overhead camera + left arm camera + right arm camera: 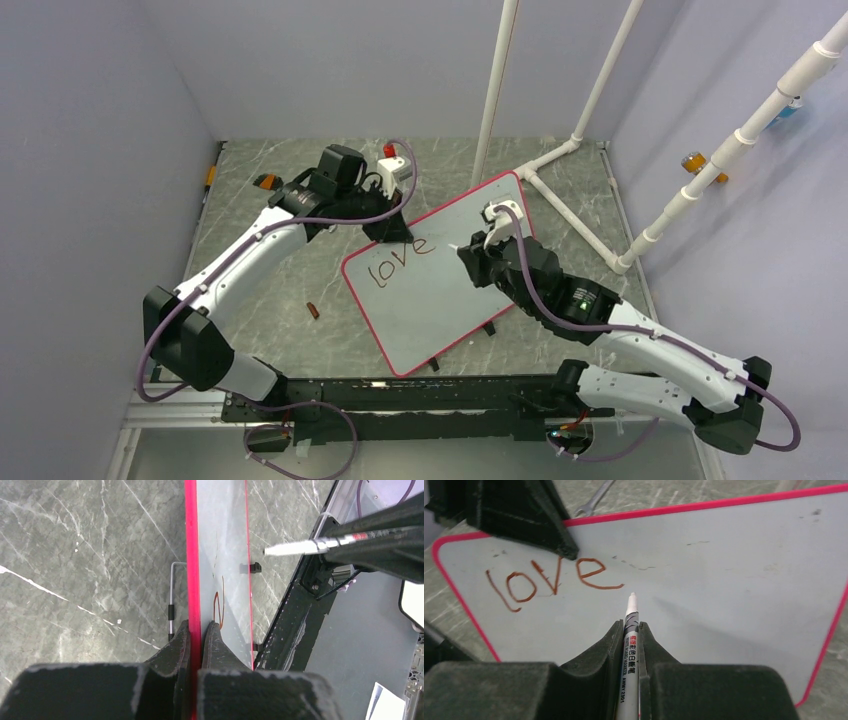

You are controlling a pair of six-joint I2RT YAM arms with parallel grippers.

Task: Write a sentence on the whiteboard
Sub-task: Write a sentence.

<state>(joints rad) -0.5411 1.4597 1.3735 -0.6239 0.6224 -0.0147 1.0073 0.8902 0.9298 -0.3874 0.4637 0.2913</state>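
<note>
The whiteboard [440, 305], white with a red-pink frame, lies tilted on the table. Dark red writing on it reads "love" [400, 262], also plain in the right wrist view as "love" [551, 577]. My left gripper [388, 232] is shut on the board's far edge, its fingers [215, 640] pinching the red frame [190, 555]. My right gripper [630, 626] is shut on a white marker [631, 612]. The marker's tip points at the whiteboard [724, 570] just right of the "e"; whether it touches I cannot tell. From the left wrist the marker [300, 546] shows above the whiteboard [225, 540].
A small red cap [312, 310] lies on the marble table left of the board. White pipes [560, 150] rise at the back right. Two black clips [490, 328] sit on the board's near edge. A thin metal tool [172, 595] lies beside the far edge.
</note>
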